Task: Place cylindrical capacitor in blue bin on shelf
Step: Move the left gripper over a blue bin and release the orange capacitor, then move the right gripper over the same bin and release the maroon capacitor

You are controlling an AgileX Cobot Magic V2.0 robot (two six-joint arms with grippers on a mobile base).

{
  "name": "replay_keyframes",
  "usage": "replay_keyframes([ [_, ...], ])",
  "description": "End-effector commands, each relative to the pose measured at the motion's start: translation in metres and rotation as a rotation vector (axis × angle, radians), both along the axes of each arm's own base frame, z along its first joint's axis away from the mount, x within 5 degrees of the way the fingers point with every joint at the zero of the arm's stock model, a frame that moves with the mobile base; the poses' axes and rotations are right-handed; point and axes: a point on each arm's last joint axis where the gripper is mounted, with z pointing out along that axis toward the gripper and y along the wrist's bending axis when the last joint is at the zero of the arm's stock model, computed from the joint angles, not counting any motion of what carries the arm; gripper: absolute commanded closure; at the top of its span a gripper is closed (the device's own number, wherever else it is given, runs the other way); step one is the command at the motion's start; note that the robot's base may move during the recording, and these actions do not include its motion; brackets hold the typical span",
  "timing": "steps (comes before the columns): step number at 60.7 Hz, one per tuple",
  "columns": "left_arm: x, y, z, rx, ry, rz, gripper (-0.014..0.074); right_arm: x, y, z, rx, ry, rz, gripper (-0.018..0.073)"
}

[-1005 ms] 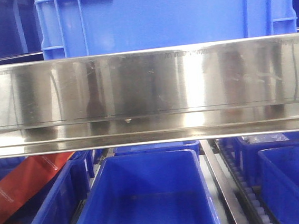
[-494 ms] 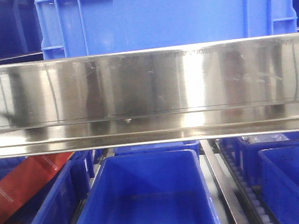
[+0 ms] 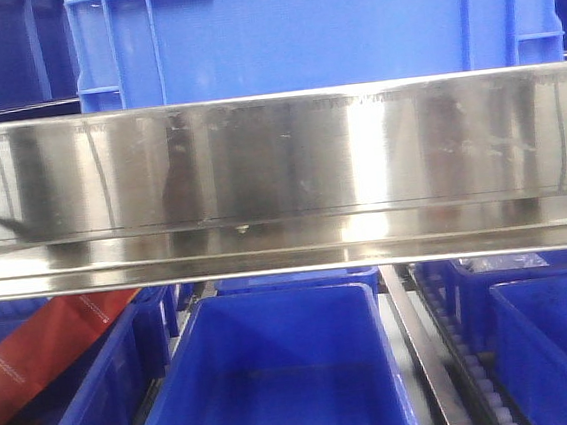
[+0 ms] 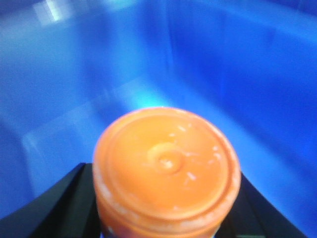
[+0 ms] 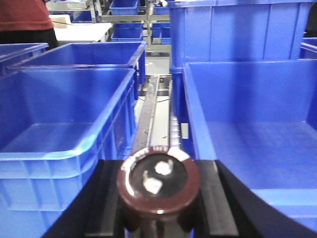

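In the right wrist view my right gripper [image 5: 158, 198] is shut on the cylindrical capacitor [image 5: 158, 186], a dark brown cylinder with two pale terminals on its black end. It hangs above the metal roller track [image 5: 157, 116] between two blue bins [image 5: 64, 114] [image 5: 257, 124]. In the left wrist view my left gripper [image 4: 166, 208] is shut on an orange cylinder [image 4: 166, 166] with a moulded round end, held over the inside of a blue bin [image 4: 208, 59]. The front view shows the shelf's shiny steel beam [image 3: 280, 178] and an open blue bin [image 3: 279, 374] beneath; no gripper shows there.
A large blue crate [image 3: 316, 28] stands on the upper shelf level. More blue bins [image 3: 558, 347] flank the middle one, with a red packet [image 3: 45, 346] at the lower left. A roller track [image 3: 428, 359] runs between bins. A person in red [image 5: 25, 17] stands far back.
Only the dark reflections at the left of the steel beam have shifted; the bins and shelf have not moved.
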Motion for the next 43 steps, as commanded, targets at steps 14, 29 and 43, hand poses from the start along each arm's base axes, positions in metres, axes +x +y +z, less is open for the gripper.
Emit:
replay_keyframes([
  [14,-0.001,-0.001,0.007,-0.037,-0.004,-0.004,0.0026,0.000,0.000,0.003,0.005,-0.029,0.001,0.0705],
  [29,-0.016,0.010,0.023,-0.025,0.012,-0.004,-0.0001,0.000,0.001,0.003,0.005,-0.025,0.016,0.0705],
  [43,-0.051,0.047,0.068,-0.020,-0.006,0.022,0.0288,0.000,0.002,0.002,0.004,-0.017,0.022,0.0705],
])
